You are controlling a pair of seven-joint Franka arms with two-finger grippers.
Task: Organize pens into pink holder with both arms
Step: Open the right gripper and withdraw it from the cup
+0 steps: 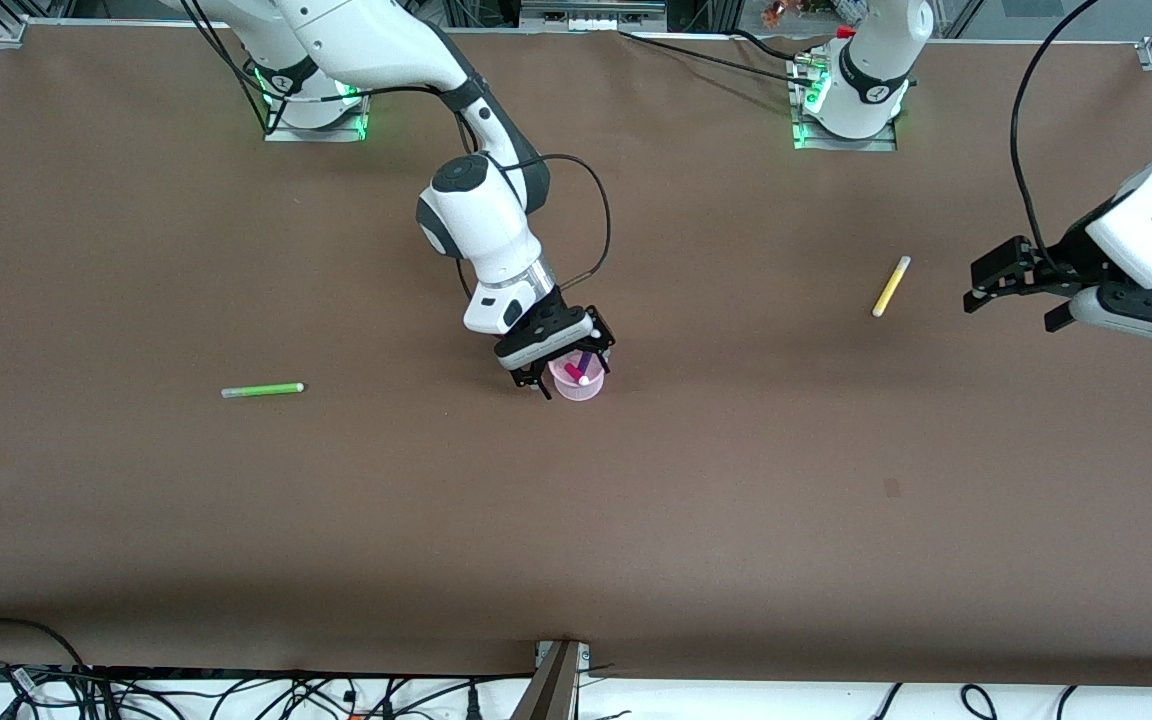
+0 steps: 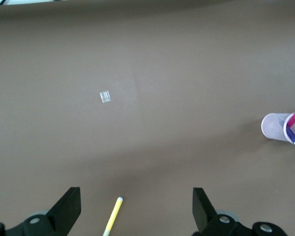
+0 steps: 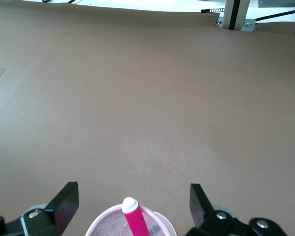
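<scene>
Two slim marker pens, magenta (image 1: 576, 373) and purple (image 1: 586, 359), stand in the small pale pink round cup (image 1: 577, 386) mid-tabletop (image 1: 736, 480); the right wrist view shows only the magenta one. Right hand (image 1: 556, 370) hovers over it, fingers spread, empty. Green pen (image 1: 262, 389) lies at the cup's nine o'clock, yellow pen (image 1: 891, 286) at two o'clock. Left hand (image 1: 1016, 300) waits beside the yellow pen, wide open, empty.

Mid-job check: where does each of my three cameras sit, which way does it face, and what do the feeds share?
Front view: high across the table, facing both bases; shows both arms, right hand over the pink holder, green pen, yellow pen.
Left wrist view: on the left arm, looking down past its open left hand at the yellow pen.
Right wrist view: on the right arm, open hand above the holder.
All three show the holder with the magenta pen.
</scene>
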